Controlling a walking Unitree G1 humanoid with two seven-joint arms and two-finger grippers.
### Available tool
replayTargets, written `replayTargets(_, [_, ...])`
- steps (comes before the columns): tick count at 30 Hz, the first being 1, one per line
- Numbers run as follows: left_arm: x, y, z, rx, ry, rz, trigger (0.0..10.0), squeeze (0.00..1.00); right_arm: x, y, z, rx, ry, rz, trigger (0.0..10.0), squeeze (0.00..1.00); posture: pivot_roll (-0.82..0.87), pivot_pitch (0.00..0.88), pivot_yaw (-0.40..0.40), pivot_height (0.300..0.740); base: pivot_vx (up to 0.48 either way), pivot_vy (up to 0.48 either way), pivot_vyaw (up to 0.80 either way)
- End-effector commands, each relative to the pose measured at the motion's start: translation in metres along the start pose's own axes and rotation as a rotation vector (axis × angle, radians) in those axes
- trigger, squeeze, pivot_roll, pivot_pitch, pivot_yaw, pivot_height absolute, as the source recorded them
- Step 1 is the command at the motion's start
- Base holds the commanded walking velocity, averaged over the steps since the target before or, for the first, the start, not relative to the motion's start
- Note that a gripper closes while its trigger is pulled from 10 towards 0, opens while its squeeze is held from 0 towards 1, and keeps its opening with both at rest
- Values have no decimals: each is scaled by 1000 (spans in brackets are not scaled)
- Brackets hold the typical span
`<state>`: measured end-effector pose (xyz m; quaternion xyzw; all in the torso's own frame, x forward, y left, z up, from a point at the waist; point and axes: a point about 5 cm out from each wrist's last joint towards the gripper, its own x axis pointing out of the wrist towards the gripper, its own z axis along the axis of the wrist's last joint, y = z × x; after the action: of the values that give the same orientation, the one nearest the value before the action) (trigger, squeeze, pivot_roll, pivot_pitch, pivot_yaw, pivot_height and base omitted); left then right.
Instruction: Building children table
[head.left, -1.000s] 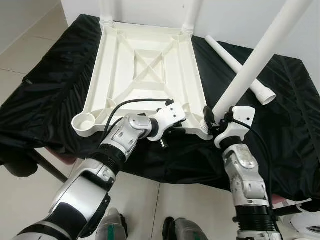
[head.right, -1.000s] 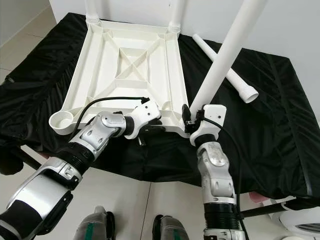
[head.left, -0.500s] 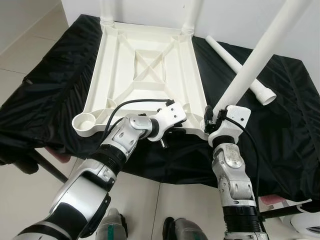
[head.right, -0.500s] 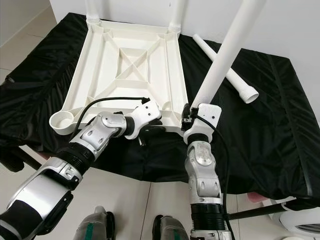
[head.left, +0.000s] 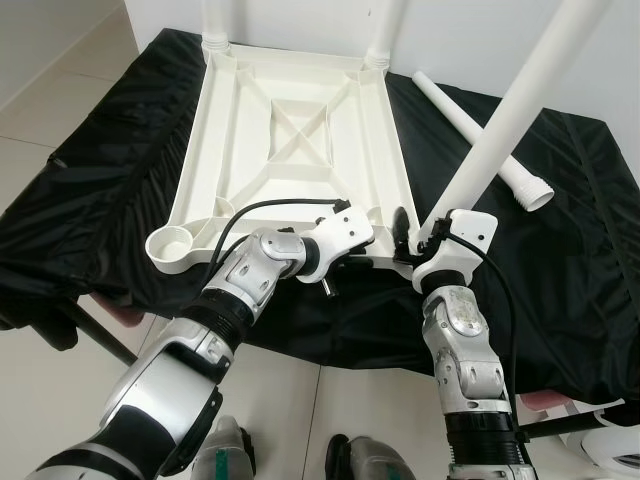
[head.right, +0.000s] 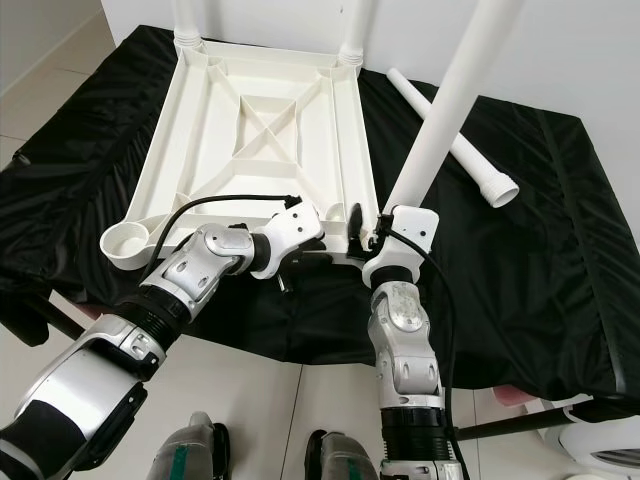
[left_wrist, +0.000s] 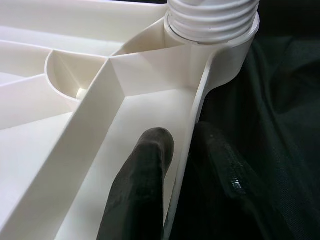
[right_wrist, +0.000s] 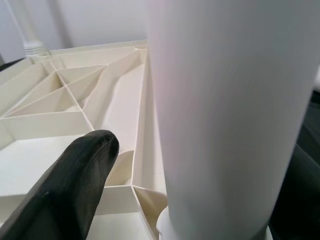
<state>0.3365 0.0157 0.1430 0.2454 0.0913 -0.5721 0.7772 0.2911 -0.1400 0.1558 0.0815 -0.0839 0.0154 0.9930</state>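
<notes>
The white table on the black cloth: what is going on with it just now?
The robot is assembling an upturned white plastic tabletop. Its left gripper clamps the near rim, one finger on each side. Its right gripper is at the base of a white leg standing in the near right corner socket. Two far legs are already in, one loose leg lies on the black cloth, and the near left socket is unfilled.

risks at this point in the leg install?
1. The leg in the right hand leans off vertical; its thread could cross in the corner socket.
2. The left hand only pinches the tabletop rim; twisting may shift it on the black cloth.
3. The loose leg could roll.
</notes>
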Motion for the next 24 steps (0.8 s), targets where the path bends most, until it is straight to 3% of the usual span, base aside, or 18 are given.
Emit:
replayTargets(1, [7,-7,8,46,-15,-44,10000,0,1,6,6,7,-41,83,10000,1000,-3,17,-78,740,0,0,0])
replayTargets(4, [7,-7,8,47,-13,-44,10000,0,3,-1,8,-12,-46,134,10000,1000,-1,14,-80,740,0,0,0])
replayTargets(5, [7,-6,8,47,-13,-42,10000,0,4,-6,10,-23,-50,171,10000,925,-1,12,-80,740,0,0,0])
replayTargets(8, [7,-6,8,46,-13,-42,10000,0,5,-9,11,-31,-53,197,10000,925,-1,12,-80,740,0,0,0])
replayTargets(9, [7,-6,8,46,-13,-41,10000,0,7,-17,13,-47,-53,232,10000,0,0,10,-81,740,0,0,0])
replayTargets(11, [7,-6,8,46,-14,-40,10000,0,9,-22,14,-58,-54,254,10000,0,0,10,-81,740,0,0,0])
replayTargets(12, [6,-5,9,48,-14,-38,10000,0,13,-41,18,-121,-46,339,10000,0,0,10,-83,740,0,0,0])
replayTargets(24, [6,-4,9,49,-15,-36,10000,0,18,-65,16,-190,26,477,10000,0,0,12,-75,740,0,0,0])
